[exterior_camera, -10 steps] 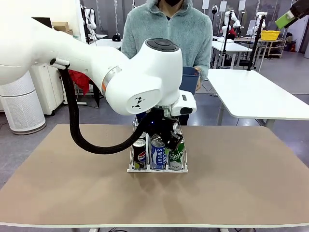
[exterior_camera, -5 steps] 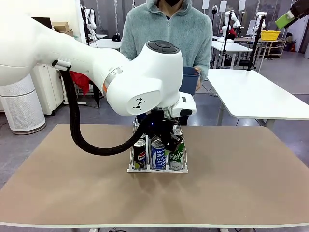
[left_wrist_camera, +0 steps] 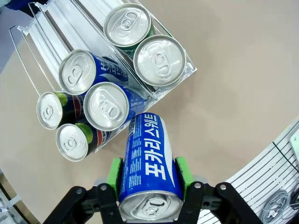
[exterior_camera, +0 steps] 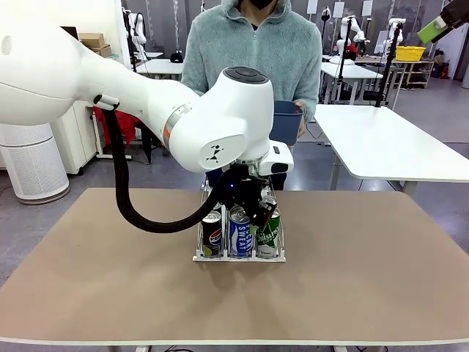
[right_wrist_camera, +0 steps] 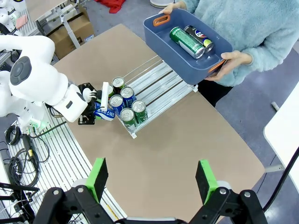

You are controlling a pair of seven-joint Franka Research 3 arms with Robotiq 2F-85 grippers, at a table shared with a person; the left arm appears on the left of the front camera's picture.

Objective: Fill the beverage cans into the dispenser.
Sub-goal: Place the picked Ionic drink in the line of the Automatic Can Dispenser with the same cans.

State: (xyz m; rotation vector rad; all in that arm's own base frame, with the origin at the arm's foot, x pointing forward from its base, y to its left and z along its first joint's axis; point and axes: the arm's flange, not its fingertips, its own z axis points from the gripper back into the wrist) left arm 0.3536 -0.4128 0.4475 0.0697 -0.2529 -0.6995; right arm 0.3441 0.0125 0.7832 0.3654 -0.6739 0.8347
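Observation:
My left gripper [left_wrist_camera: 149, 186] is shut on a blue-and-white Pocari Sweat can [left_wrist_camera: 148, 170], which lies tilted along the fingers just in front of the dispenser [left_wrist_camera: 70, 18]. The dispenser's three wire lanes hold several upright cans: two green-sided ones [left_wrist_camera: 160, 60], two blue ones [left_wrist_camera: 106, 106] and two dark ones [left_wrist_camera: 72, 141]. From the front, the left gripper [exterior_camera: 248, 204] hangs over the rack's front row [exterior_camera: 239, 233]. My right gripper [right_wrist_camera: 152, 182] is open and empty, high above the table, looking down on the dispenser [right_wrist_camera: 163, 88] and the held can [right_wrist_camera: 105, 113].
A person at the far side holds a dark blue bin [right_wrist_camera: 187, 60] with a green can [right_wrist_camera: 186, 42] and a dark can [right_wrist_camera: 200, 37] lying in it. The brown table [exterior_camera: 366, 279] has free room left and right of the rack. The left arm's white body [exterior_camera: 220, 125] looms over the rack.
The left arm's upper links have shifted a little to the right. Its gripper stays at the dispenser's front with the can still held.

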